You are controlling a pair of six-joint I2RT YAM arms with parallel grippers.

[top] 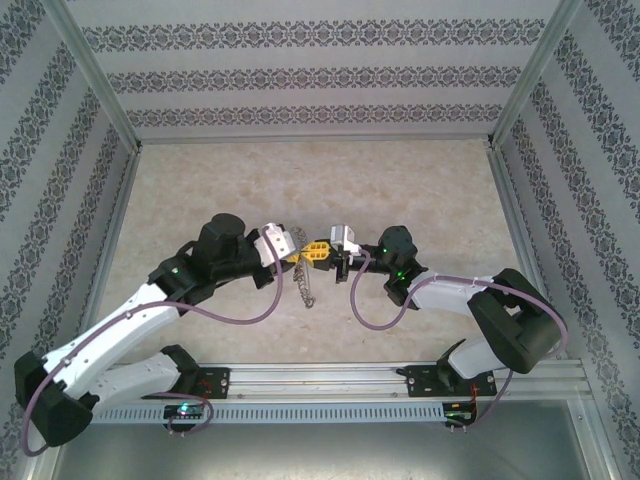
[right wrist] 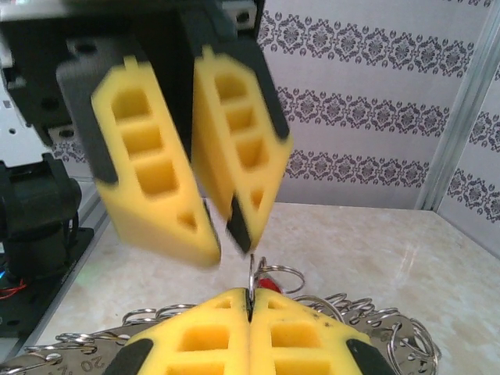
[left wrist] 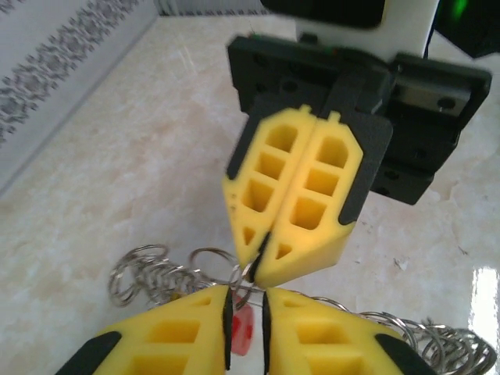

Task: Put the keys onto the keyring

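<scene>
We pinch a loop of the keyring [left wrist: 156, 275] upright in the right gripper [right wrist: 250, 295]; the left gripper [left wrist: 248, 298], slightly parted, faces it tip-to-tip.

- Beige marbled table [top: 300, 185], glossy, bare towards the back.
- Walls [top: 320, 75] papered in grey floral bands on three sides.
- Metal corner posts [top: 91, 70].
- Slotted metal rail [top: 330, 378] along the near edge.

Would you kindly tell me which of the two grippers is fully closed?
The right gripper: its yellow fingers meet with no gap, pinching the keyring, whereas the left gripper has its fingertips apart.
</scene>
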